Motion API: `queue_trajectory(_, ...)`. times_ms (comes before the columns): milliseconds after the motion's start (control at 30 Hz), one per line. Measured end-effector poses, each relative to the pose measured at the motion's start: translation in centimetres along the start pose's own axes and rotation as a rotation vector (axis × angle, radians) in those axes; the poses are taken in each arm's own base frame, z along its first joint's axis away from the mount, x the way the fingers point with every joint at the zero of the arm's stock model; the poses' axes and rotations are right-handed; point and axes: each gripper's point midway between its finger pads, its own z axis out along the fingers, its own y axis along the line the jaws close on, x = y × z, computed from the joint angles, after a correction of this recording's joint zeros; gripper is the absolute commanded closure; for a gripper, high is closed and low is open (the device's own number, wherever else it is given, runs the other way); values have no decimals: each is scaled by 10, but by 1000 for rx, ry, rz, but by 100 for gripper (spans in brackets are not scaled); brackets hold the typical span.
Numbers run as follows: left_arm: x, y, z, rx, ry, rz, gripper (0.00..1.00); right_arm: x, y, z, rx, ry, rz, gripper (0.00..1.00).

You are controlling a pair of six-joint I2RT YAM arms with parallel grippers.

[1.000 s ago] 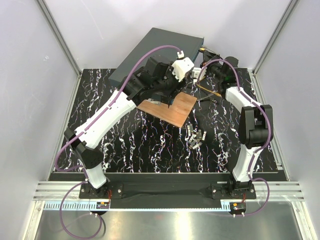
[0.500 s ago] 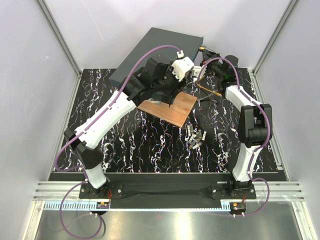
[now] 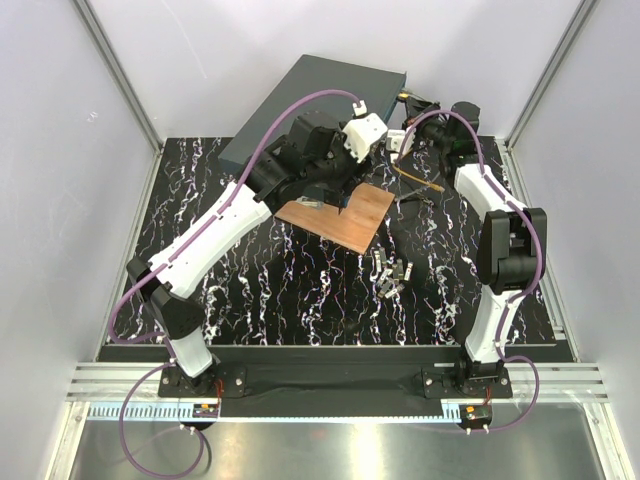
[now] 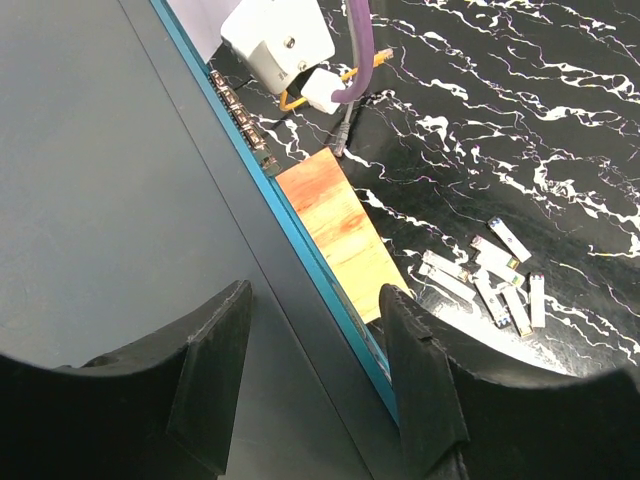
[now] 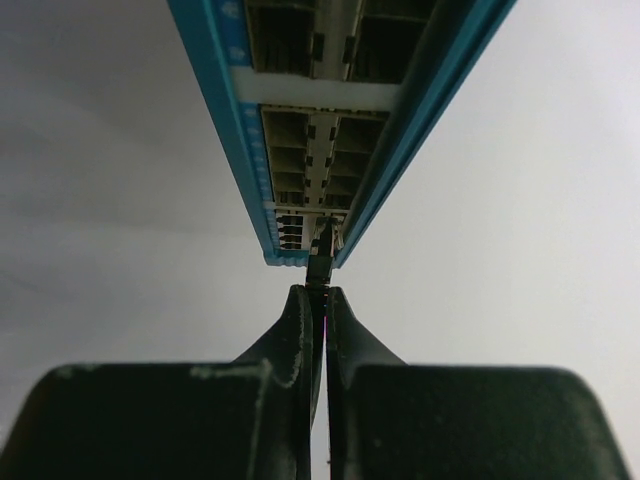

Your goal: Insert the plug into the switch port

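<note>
The switch (image 3: 325,95) is a wide dark grey box, tilted up at the back of the table. My left gripper (image 4: 315,295) is shut on it, one finger on each side of its teal-blue front edge (image 4: 300,235). My right gripper (image 5: 320,292) is shut on the plug (image 5: 320,266), which looks dark and small from here. The plug's tip sits at the switch port (image 5: 326,236) at the far end of the row. The thin orange cable (image 3: 415,177) trails below the right gripper (image 3: 410,118). In the top view the plug is hidden.
A wooden board (image 3: 340,215) lies under the switch's front edge. Several small grey modules (image 3: 392,272) lie loose on the marbled mat in front of it. White walls and aluminium posts close in the back and both sides.
My right wrist has shifted slightly toward the back with the plug. The left arm and the switch have barely moved.
</note>
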Motion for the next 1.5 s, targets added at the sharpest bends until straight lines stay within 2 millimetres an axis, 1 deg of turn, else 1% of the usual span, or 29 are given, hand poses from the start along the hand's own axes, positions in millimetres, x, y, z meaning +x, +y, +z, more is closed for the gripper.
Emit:
queue_trajectory(667,-1,-1,1,16,-11,3,44,0,3,0,-43,-13,-76,100)
queue_trajectory(767,-1,0,1,18,-12,3,44,1,2,0,-26,-6,-62,100)
queue_trajectory(933,-4,1,3,18,-25,-2,44,3,1,4,58,28,-2,100)
queue_trajectory(1100,-5,1,6,21,-31,-2,45,4,2,5,117,69,23,100)
queue_trajectory(1500,-5,1,6,24,-31,3,46,4,-1,6,128,75,37,100)
